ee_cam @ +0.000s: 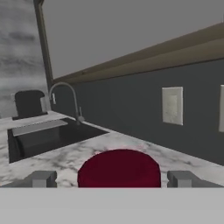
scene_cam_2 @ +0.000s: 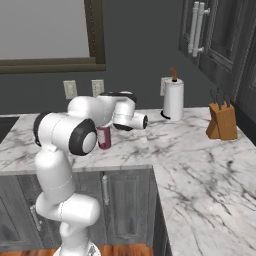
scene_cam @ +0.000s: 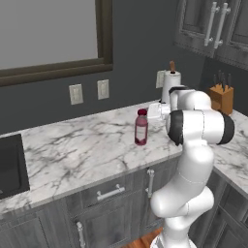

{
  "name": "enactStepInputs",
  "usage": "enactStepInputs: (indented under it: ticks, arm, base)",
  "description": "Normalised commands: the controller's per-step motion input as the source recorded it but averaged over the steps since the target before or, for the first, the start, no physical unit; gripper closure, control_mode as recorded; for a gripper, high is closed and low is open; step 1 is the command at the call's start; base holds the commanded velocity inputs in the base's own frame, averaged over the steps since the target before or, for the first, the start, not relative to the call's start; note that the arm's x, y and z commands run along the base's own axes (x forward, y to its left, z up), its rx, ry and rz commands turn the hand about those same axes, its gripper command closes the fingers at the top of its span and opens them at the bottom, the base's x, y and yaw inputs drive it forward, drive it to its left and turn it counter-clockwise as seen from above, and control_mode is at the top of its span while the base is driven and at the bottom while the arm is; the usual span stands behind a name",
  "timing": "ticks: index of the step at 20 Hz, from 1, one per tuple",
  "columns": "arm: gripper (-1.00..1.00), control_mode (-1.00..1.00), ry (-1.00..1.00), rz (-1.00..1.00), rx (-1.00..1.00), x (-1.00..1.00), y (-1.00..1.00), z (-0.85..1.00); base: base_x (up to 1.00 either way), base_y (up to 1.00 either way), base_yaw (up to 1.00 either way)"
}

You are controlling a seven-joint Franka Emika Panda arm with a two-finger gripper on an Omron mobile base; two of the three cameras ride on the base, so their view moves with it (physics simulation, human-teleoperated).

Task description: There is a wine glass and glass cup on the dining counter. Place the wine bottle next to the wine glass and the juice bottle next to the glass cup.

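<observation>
Claw (ee_cam: 112, 179) fingers are spread wide apart and nothing is gripped between them. In the hand view, one grey fingertip (ee_cam: 41, 178) is seen at the left and the other at the right, with the dark red cap of the juice bottle (scene_cam: 141, 127) seen low between them. The cap is not touched by either tip, as far as can be told.

The juice bottle is stood upright on the marble worktop (scene_cam: 77, 150), near its front edge and well apart from the wall. It is short and pink-red, with a pale label around its body. In the right base view the bottle (scene_cam_2: 104, 137) is partly hidden behind the white arm, and just its lower red part is seen.

A paper towel roll (scene_cam_2: 173, 99) is stood upright near the back wall, to the right of the bottle. A wooden knife block (scene_cam_2: 221, 121) is placed further right, well apart from the bottle. Three pale wall sockets (scene_cam: 76, 94) are set in the dark wall behind the worktop. A dark sink (ee_cam: 52, 138) with a curved tap (ee_cam: 65, 98) is seen in the hand view, past the bottle. Grey cabinets (scene_cam: 111, 203) are fitted under the worktop.
</observation>
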Motion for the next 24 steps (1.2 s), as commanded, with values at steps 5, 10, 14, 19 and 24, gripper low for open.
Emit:
enactStepInputs:
  ticks: [5, 10, 14, 19, 24]
  arm:
    - [1.0, -1.0, 0.0, 0.0, 0.03, 0.03, 0.0, -0.1]
    - [1.0, -1.0, 0.03, 0.0, 0.0, 0.0, 0.0, 0.0]
    - [1.0, -1.0, 0.0, 0.0, 0.02, -0.34, 0.0, 0.18]
    - [1.0, -1.0, 0.0, 0.0, 0.0, -0.68, 0.03, 0.67]
    - [1.0, -1.0, 0.01, -0.02, 0.01, -0.86, 0.17, 1.0]
  base:
    - [0.0, 0.0, 0.0]
    - [0.0, 0.0, 0.0]
    - [0.0, 0.0, 0.0]
    - [0.0, 0.0, 0.0]
    - [0.0, 0.0, 0.0]
